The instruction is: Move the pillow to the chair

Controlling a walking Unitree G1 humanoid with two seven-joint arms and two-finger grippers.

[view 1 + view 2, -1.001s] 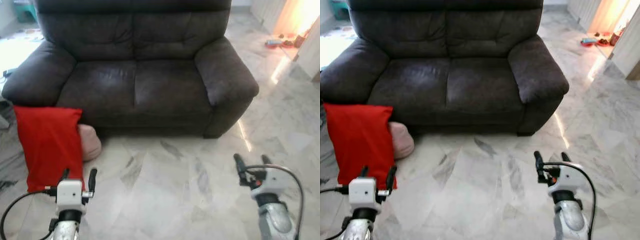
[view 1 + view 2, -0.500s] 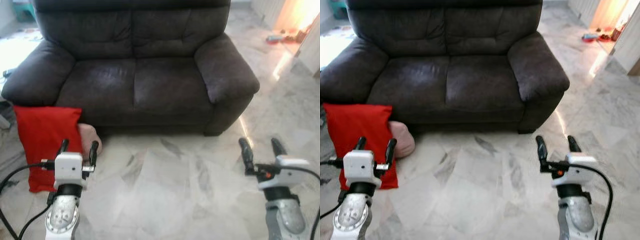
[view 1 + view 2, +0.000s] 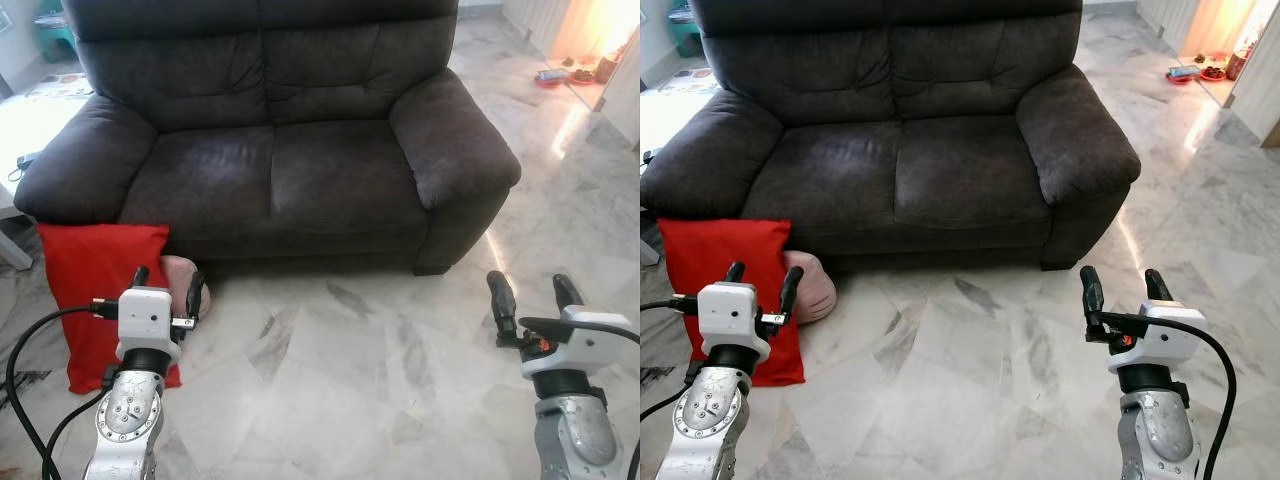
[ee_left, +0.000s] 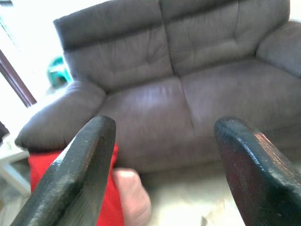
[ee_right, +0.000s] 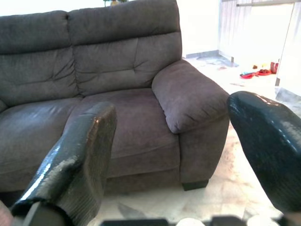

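Observation:
A red pillow (image 3: 88, 290) stands on the floor, leaning against the front of the dark brown sofa (image 3: 270, 140) below its left armrest. A pink cushion (image 3: 180, 285) lies beside it on the floor. My left gripper (image 3: 167, 290) is open, raised in front of the pillow's right edge, with nothing between its fingers. My right gripper (image 3: 532, 295) is open too, held over the marble floor right of the sofa. The left wrist view looks at the sofa seat, the pillow (image 4: 44, 179) and the pink cushion (image 4: 134, 193).
The sofa fills the space ahead. Pale marble floor (image 3: 350, 380) stretches in front of it and to the right. Small items (image 3: 560, 72) lie by a bright doorway far right. A white furniture leg (image 3: 12, 255) and a cable sit at the left.
Both grippers have risen. The camera view has barely changed. The pillow and cushion have stayed in place.

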